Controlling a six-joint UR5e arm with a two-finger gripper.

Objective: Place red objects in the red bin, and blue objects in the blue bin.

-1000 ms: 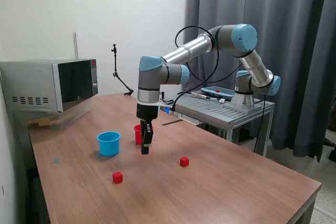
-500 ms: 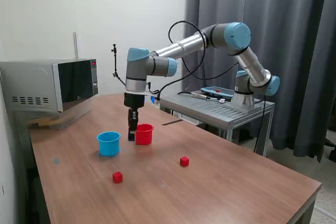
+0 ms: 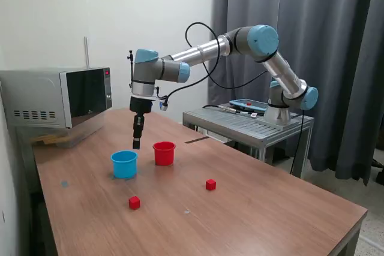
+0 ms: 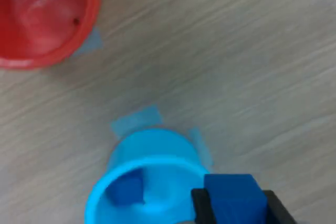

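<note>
My gripper (image 3: 137, 142) is shut on a dark blue cube (image 4: 233, 199) and holds it just above the far rim of the light blue cup (image 3: 124, 163). In the wrist view the light blue cup (image 4: 142, 182) has another dark blue cube (image 4: 126, 190) lying inside it. The red cup (image 3: 164, 153) stands to the exterior view's right of the blue cup; in the wrist view the red cup (image 4: 44, 17) looks empty. Two small red cubes lie on the table: one (image 3: 134, 202) in front of the blue cup, one (image 3: 210, 184) further to the exterior view's right.
A microwave (image 3: 57, 97) stands at the back of the wooden table (image 3: 270, 214) on the exterior view's left. A metal cart (image 3: 252, 125) carrying the arm's base stands behind the table on the right. A thin black stand (image 3: 133, 76) is at the back edge.
The gripper has lifted the dark blue cube from the table in front of the red cup and carried it to the exterior view's left, to just above the light blue cup.
</note>
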